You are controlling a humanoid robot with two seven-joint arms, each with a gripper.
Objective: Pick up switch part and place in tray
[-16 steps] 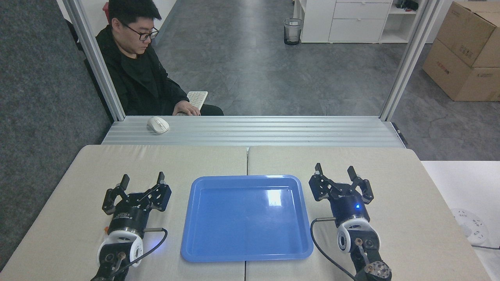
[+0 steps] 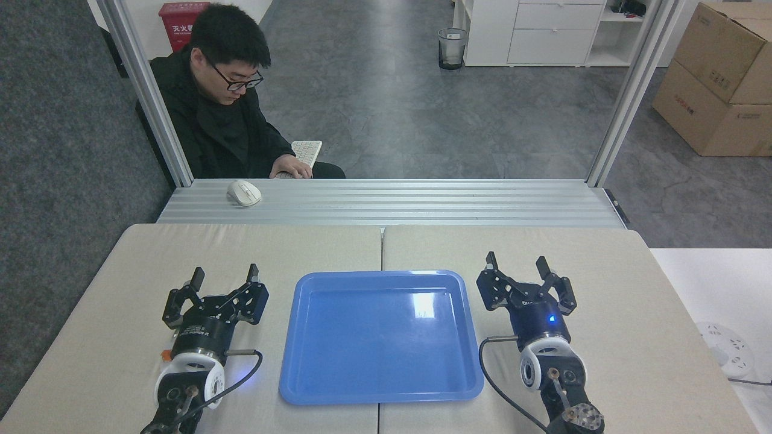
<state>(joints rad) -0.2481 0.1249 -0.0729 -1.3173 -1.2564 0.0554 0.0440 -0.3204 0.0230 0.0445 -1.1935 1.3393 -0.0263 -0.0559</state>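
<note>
The blue tray [image 2: 313, 386] lies in the middle of the beige table, and nothing shows inside it. The switch part is partly hidden by my left gripper. My left gripper [image 2: 225, 275] stands open just left of the tray with nothing between its fingers. On the tray's right side my right gripper [image 2: 517, 263] is open too, and holds nothing. Both point away from me, toward the table's far edge.
A person sits beyond the table at the far left, one hand on a white keyboard [image 2: 306, 152]. A white mouse [image 2: 243, 193] rests on the metal ledge [image 2: 422, 202]. Cardboard boxes [image 2: 721, 75] stand far right. A white power strip [image 2: 724, 349] lies on the side surface.
My left gripper has shifted slightly right and forward. The person has leaned to the right. The right arm and the tray stand as before.
</note>
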